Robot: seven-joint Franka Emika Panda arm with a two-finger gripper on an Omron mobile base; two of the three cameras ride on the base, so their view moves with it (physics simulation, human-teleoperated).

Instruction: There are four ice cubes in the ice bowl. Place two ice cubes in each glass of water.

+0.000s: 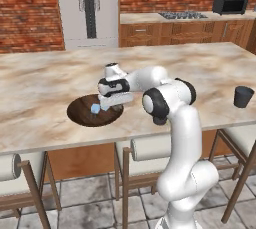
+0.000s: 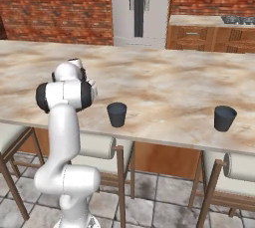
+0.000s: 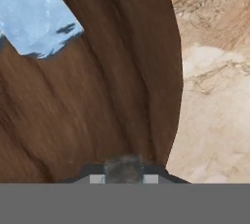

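The ice bowl, a wide dark wood dish, sits on the counter near its front edge. One pale blue ice cube lies in it, large at the upper left of the hand view. My gripper hangs low over the bowl's right part, just right of the cube. Its fingertips are closed on another ice cube, over the bowl's wood. One glass of water stands right of the arm, the other farther right, also at the counter's right end.
The marble counter stretches wide behind the bowl. Stools line its front edge below. A fridge and a black microwave stand at the far wall.
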